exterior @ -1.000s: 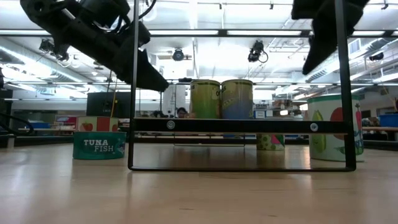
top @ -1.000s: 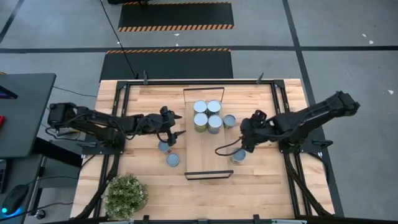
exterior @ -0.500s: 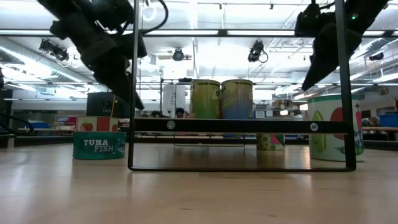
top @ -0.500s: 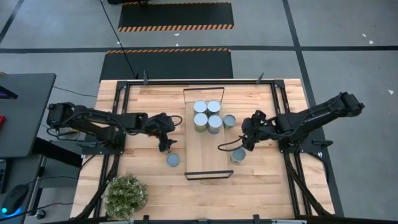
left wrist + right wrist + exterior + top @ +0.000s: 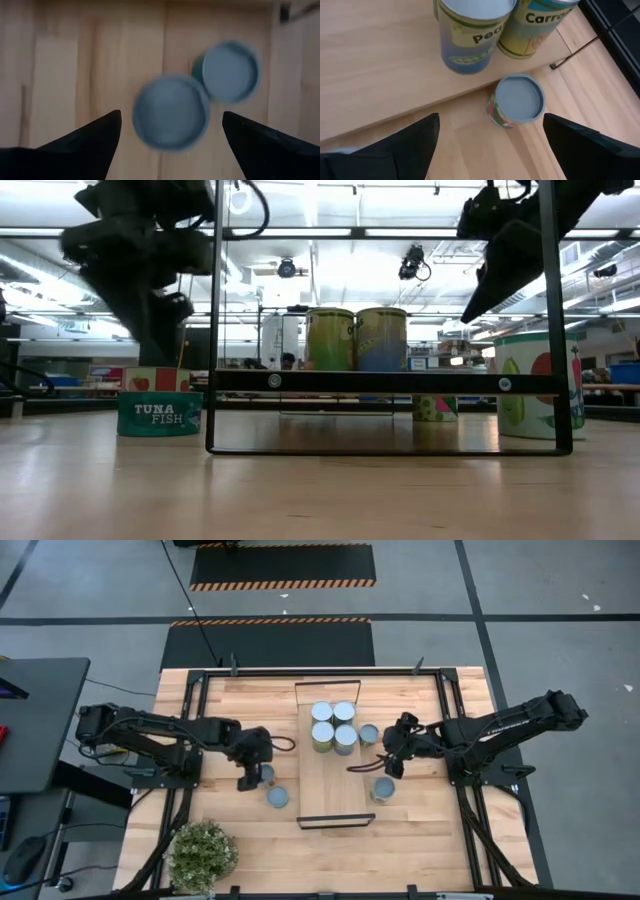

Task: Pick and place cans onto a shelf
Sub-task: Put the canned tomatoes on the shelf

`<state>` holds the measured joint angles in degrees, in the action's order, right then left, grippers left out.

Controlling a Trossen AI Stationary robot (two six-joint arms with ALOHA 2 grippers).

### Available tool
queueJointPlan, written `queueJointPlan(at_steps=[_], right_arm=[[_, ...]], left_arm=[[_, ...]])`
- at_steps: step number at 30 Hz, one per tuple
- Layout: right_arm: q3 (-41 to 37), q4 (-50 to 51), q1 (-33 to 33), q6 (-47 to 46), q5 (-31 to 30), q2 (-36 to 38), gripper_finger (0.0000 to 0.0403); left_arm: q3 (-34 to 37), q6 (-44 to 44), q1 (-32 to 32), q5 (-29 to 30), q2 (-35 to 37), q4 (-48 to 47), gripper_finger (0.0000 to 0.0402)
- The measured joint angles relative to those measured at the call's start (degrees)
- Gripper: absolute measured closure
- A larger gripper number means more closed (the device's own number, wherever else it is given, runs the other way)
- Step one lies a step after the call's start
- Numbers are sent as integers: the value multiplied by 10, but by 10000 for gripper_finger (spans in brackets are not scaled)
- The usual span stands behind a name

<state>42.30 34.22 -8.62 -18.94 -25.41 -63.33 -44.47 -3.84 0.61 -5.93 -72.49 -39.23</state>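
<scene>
The shelf (image 5: 335, 802) is a long light-wood board with black end frames. Several cans (image 5: 322, 732) stand on its far half. One can (image 5: 369, 733) stands on the table by its right edge, another (image 5: 383, 789) nearer. Two cans (image 5: 278, 797) stand left of the shelf. My left gripper (image 5: 252, 778) points down, open, above the farther one (image 5: 171, 112), its fingers on either side and clear of it. My right gripper (image 5: 387, 765) is open and empty, above the table, short of the can by the shelf's right edge (image 5: 517, 100).
A bushy green plant (image 5: 203, 854) stands at the near left. Black rails (image 5: 190, 720) run along the table's left and right sides. In the low view the shelf's near end frame (image 5: 390, 382) stands upright, with a tuna can (image 5: 160, 412) to its left.
My left gripper has gone toward the table's near edge and a little left, and has tipped from level to pointing down over the can left of the shelf. My right gripper has gone toward the far edge, toward the can by the shelf's right edge.
</scene>
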Motion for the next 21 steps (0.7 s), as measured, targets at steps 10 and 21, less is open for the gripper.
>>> queueJointPlan(at_steps=[10,21], right_arm=[[0,-11,14,26,8,0,39],[0,-21,20,35,15,0,39]], left_arm=[[0,31,-32,23,-30,-52,49],[0,45,-40,64,-103,-3,49]])
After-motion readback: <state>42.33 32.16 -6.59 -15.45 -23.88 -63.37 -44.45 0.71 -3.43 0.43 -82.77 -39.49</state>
